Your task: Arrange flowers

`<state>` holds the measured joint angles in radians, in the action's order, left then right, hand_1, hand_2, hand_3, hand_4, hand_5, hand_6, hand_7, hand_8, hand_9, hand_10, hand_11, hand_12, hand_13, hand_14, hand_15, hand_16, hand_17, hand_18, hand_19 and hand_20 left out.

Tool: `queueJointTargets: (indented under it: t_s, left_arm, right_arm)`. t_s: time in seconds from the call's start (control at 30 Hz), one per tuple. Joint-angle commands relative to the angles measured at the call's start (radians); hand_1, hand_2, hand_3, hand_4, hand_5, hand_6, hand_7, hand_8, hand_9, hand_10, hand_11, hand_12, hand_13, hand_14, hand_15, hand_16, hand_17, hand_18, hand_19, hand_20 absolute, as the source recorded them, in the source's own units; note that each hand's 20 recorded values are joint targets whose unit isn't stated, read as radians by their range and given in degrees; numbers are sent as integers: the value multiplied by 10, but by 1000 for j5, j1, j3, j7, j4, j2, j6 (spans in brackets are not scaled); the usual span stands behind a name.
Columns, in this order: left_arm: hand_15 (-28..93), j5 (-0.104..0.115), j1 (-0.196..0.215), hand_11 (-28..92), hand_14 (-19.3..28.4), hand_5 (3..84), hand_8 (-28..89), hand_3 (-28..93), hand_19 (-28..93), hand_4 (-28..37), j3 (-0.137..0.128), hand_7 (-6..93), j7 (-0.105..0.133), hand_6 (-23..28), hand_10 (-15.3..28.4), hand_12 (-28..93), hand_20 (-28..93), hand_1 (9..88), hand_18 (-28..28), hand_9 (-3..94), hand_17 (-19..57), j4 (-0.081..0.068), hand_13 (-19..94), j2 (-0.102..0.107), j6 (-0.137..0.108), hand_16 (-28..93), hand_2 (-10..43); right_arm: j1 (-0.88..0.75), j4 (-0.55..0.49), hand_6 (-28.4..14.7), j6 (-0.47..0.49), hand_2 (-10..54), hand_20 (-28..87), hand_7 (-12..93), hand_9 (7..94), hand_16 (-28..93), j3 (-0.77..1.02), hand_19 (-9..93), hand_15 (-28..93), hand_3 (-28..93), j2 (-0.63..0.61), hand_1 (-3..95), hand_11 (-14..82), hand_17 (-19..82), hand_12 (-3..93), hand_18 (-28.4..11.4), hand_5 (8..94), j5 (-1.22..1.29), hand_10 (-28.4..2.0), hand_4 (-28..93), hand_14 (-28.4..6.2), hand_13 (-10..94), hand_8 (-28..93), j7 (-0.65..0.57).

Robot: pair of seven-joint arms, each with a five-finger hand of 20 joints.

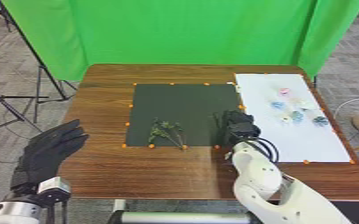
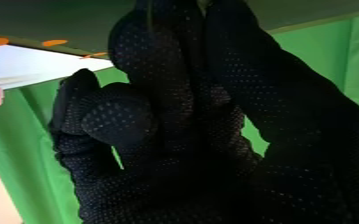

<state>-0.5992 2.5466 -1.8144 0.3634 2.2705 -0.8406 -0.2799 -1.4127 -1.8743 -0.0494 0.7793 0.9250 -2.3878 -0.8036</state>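
Brown tabletop (image 1: 100, 175) carries the black mat (image 1: 180, 97) where leafy sprigs (image 1: 164, 132) lie just to the left of the right hand (image 1: 239, 122), its thumb and fingers pinching a thin dark stem (image 1: 218, 120). On that hand's other side, small pink, blue and pale flowers (image 1: 285, 92) rest on a white sheet (image 1: 309, 147). Well to its left, the left hand (image 1: 48, 150) is open, fingers loosely straight, with a green curtain (image 1: 193, 35) ahead of both.
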Motion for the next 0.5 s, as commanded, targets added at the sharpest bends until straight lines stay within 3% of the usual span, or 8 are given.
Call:
queueJointTargets:
  t_s: [0.03,0.5]
  left_arm:
    - [556,-10,4,330,277,453,-81,824,574,-125,-8,124,-17,135,219,85,116,273,214,370,-97,2,259,-9,12,-116,53]
    - [555,-7,6,331,277,453,-81,824,573,-125,-5,124,-15,135,218,85,116,273,214,370,-97,4,258,-7,6,-116,53]
  right_arm:
    - [-27,-34,-40,-6,-94,351,226,846,264,-27,879,781,803,-15,504,448,284,316,-284,871,-7,-140,-264,-136,728,204,16]
    - [-9,-42,-36,-54,-95,346,228,841,261,-46,871,776,804,-22,490,445,280,313,-284,868,-17,-141,-252,-136,727,187,12]
